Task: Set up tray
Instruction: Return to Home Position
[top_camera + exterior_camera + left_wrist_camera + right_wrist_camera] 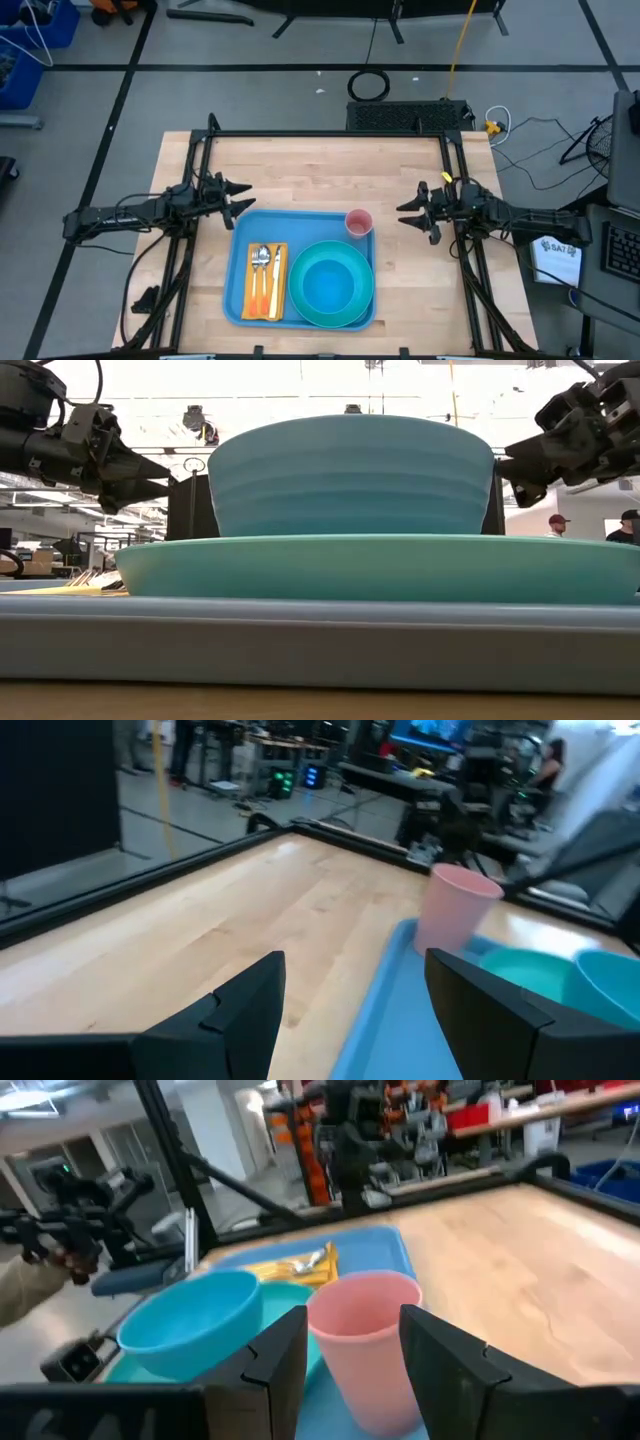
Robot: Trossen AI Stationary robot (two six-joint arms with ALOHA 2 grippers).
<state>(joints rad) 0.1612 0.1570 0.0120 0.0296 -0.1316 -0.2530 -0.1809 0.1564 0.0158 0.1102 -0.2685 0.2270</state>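
The sky-blue tray (300,222) lies flat at the table's near middle. On it a yellow napkin (265,282) carries a spoon and a fork. Beside the napkin a blue bowl (325,287) stands on a teal plate (350,258), and a pink cup (359,222) stands upright in the tray's far right corner. My left gripper (245,195) hovers open just off the tray's far left corner. My right gripper (402,214) hovers open to the right of the cup, a gap away from it. In the right wrist view the cup (365,1330) shows between my fingers, farther off.
Bare wooden tabletop (320,170) stretches beyond the tray to the far edge. A black frame (330,133) runs along the table's far and side edges. In the low view the bowl (350,475) and plate (380,568) fill the middle; people show in the room behind.
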